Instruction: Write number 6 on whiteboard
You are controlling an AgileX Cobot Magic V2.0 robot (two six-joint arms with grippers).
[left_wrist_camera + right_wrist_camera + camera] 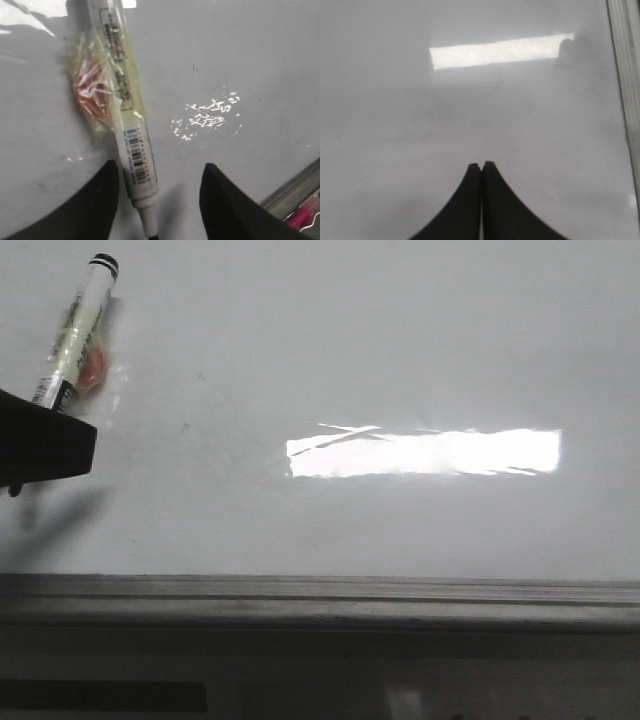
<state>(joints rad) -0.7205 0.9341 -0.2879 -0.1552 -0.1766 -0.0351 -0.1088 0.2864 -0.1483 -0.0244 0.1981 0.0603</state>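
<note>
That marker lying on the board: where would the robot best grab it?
Probably across the bare barcoded barrel of the marker, near its nib. The left gripper already straddles that end with open jaws, and crinkled wrap bulks the middle.

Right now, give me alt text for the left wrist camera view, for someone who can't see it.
An uncapped white marker wrapped in clear tape lies on the glossy whiteboard, between the spread black fingers of the open left gripper. No number is written on the board, and a grey rail runs along its edge.
</note>
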